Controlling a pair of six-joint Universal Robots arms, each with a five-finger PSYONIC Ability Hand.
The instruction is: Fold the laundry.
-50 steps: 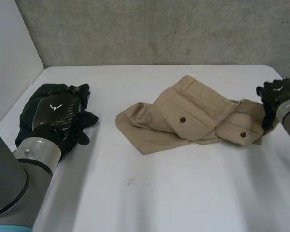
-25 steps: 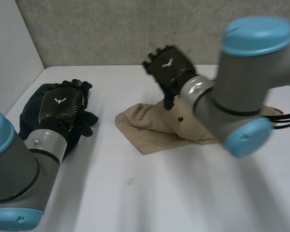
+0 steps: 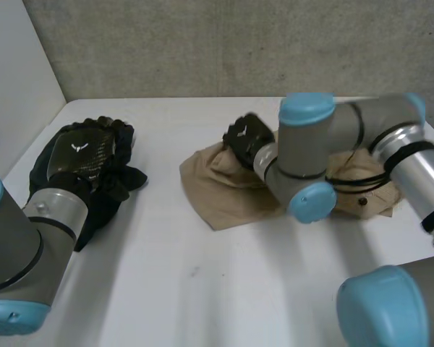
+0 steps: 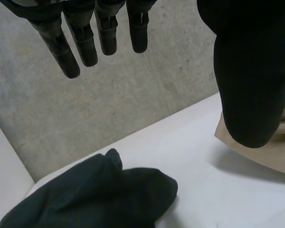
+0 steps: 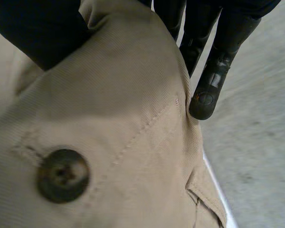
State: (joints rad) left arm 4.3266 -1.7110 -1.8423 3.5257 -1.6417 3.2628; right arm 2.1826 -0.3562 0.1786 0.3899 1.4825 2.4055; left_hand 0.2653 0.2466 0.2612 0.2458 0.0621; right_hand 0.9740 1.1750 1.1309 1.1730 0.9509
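- Now the step in hand looks like taking hold of the tan shorts (image 3: 217, 195), which lie crumpled on the white table (image 3: 202, 289) right of centre
- The right hand (image 3: 247, 139) sits on the far left part of the shorts, its arm stretched across the rest of the cloth
- The right hand's fingers (image 5: 206, 90) and thumb close on 1 fold of the tan cloth, which passes between them, so the hand is judged to be gripping the shorts
- The left hand (image 3: 83, 152) is over a black garment (image 3: 123, 184) at the left of the table; its fingers (image 4: 85, 42) are straight and relaxed and hold nothing
- As a judgement, the next move calls for lifting the gripped part and drawing it out so the shorts spread flat before any fold; the left hand is well apart from them and would have to cross over for the 2 hands to share the work
- The right wrist view gives what the arm hides in the head view: the pinch itself, the seam stitching and a dark button (image 5: 61, 175) on the cloth under the palm
- The left wrist view shows a gap between the fingertips and the black garment, where the head view makes hand and garment look as if they touch
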